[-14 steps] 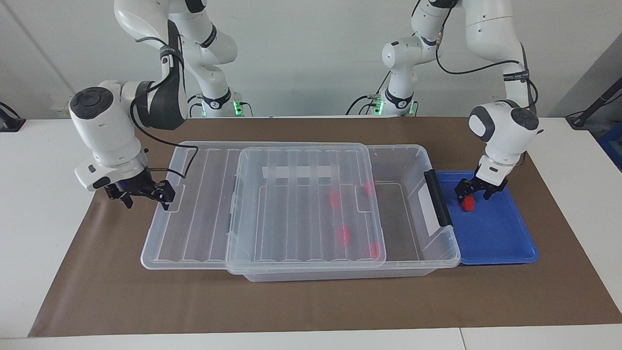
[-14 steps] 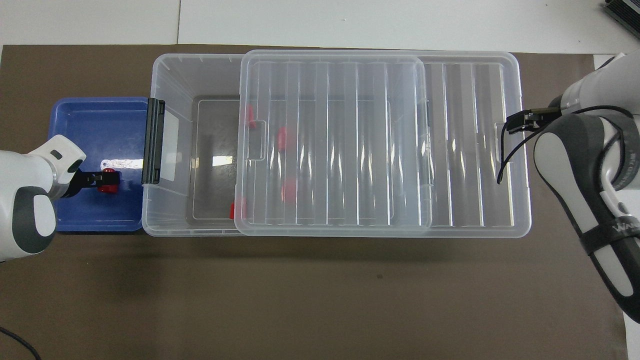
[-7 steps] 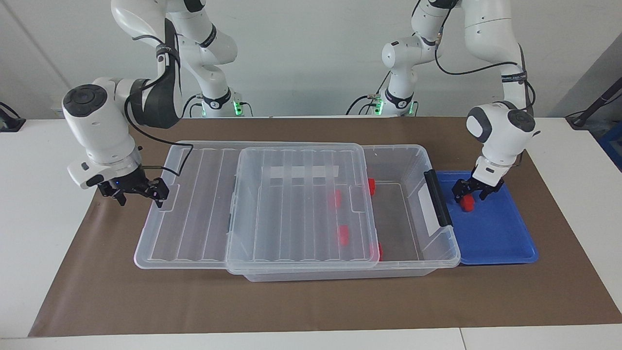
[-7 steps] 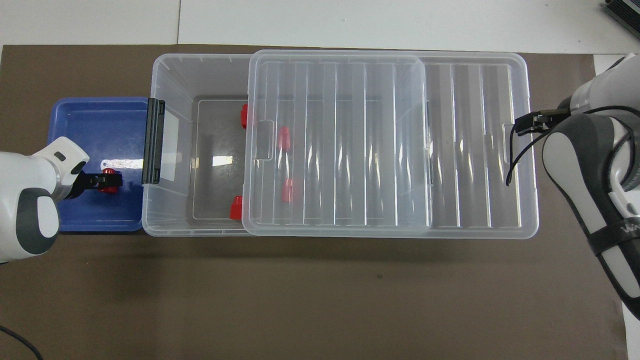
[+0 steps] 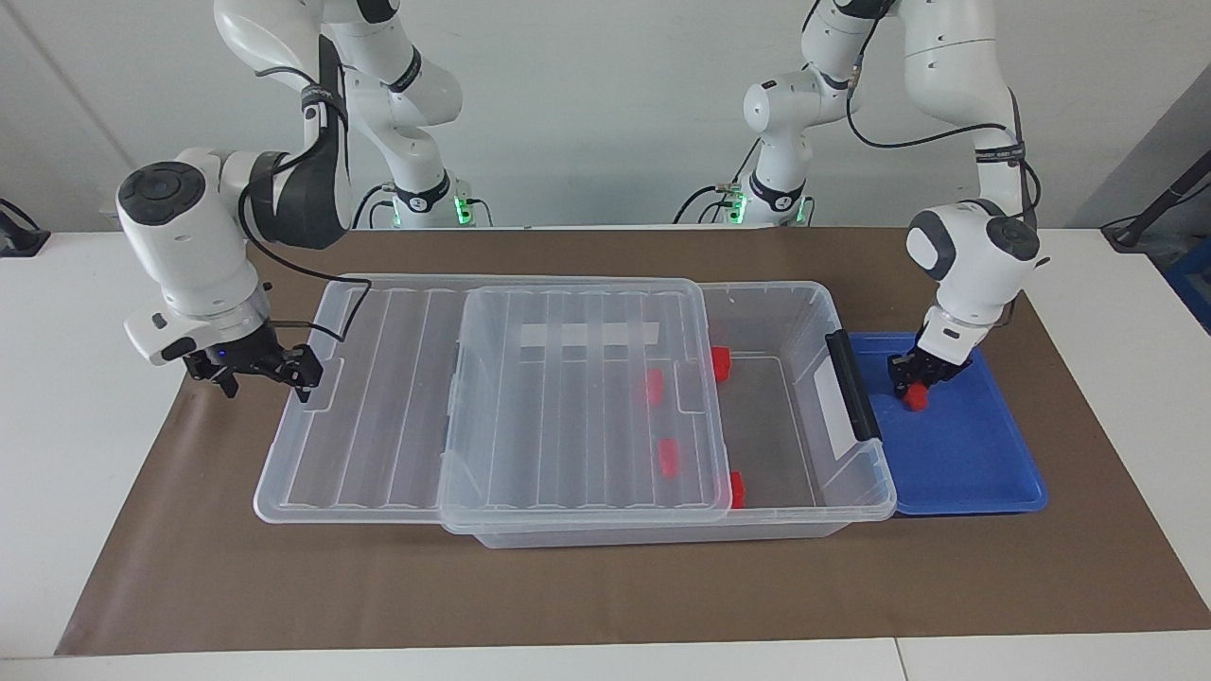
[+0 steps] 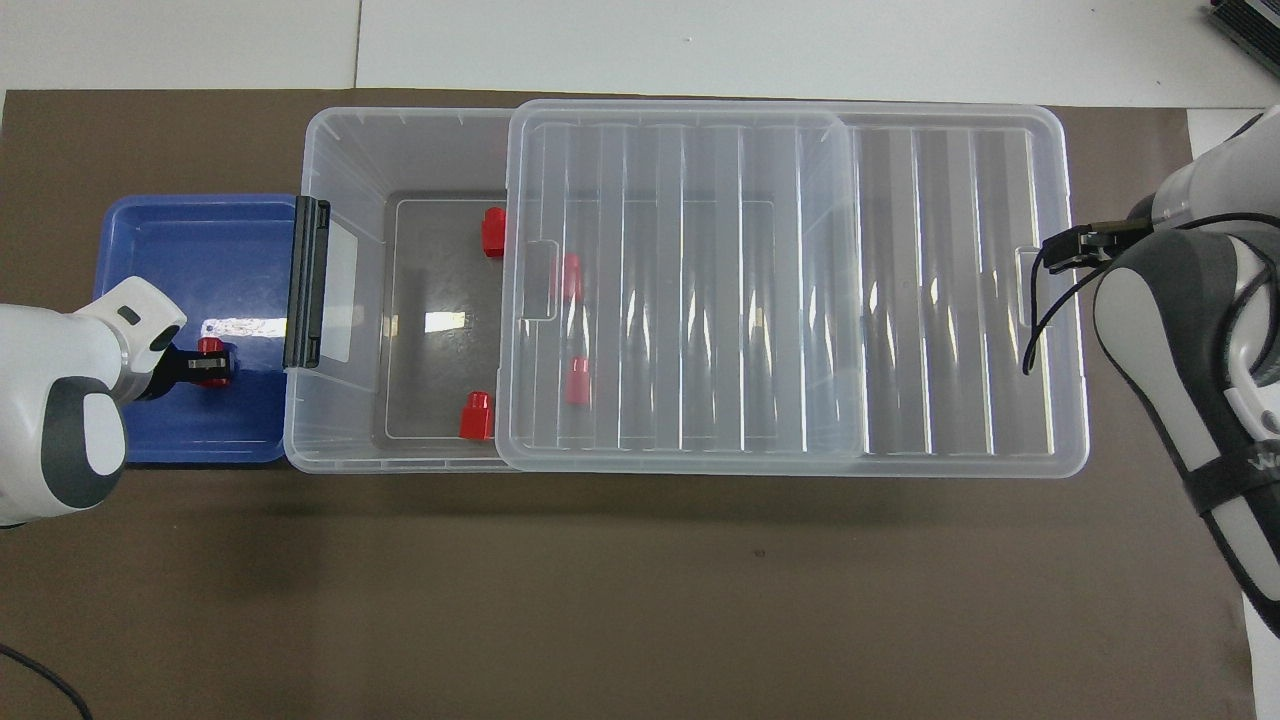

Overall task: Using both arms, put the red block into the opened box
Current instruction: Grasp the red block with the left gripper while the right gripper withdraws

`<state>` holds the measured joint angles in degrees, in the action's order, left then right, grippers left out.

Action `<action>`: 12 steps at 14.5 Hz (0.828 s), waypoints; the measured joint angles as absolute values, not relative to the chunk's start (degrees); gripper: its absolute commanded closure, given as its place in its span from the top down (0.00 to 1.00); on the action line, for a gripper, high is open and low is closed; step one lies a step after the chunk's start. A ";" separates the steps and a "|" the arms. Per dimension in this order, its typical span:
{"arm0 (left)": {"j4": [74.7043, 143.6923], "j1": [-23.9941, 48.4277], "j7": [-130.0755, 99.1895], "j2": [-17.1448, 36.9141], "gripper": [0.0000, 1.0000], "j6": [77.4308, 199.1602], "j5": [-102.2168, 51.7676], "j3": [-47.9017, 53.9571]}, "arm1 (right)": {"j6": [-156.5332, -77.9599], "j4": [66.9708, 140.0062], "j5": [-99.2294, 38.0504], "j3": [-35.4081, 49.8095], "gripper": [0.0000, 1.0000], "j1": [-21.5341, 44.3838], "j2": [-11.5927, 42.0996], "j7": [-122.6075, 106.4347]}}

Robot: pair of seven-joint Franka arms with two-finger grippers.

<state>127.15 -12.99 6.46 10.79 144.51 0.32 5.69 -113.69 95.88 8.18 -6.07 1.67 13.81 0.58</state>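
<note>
Jaws of left gripper [image 5: 911, 382] clamped on red block [image 5: 915, 397] down in blue tray [image 5: 984, 473], just beside box [image 5: 856, 492] at its black-handle end; right gripper [image 5: 305, 375] jaws wide at lid [image 5: 378, 397] edge, well apart from block.

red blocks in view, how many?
5. One on the blue tray, gripped by the left pincer. Four in the box: two in its open part, two under the lid. None seem hidden.
</note>
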 measured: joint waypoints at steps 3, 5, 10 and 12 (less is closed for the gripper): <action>126.22 -12.98 6.46 10.77 0.00 144.07 0.32 5.70 | -113.66 95.85 8.27 -6.05 1.00 1.68 13.42 0.58; 123.16 -12.95 6.46 10.63 0.00 139.55 0.32 5.80 | -113.66 95.67 8.21 -5.83 1.00 1.83 12.63 0.74; 110.50 -11.13 3.43 8.29 0.00 118.76 0.31 6.22 | -108.33 94.50 5.82 -5.11 1.00 2.65 7.10 7.01; 105.99 -9.39 -0.17 7.00 0.00 110.96 0.31 6.37 | -102.79 93.28 4.51 -4.99 1.00 2.66 4.24 8.55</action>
<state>105.99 -9.39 -0.17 7.00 110.96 0.31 6.37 -102.79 93.28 4.51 -4.99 2.66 4.24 8.55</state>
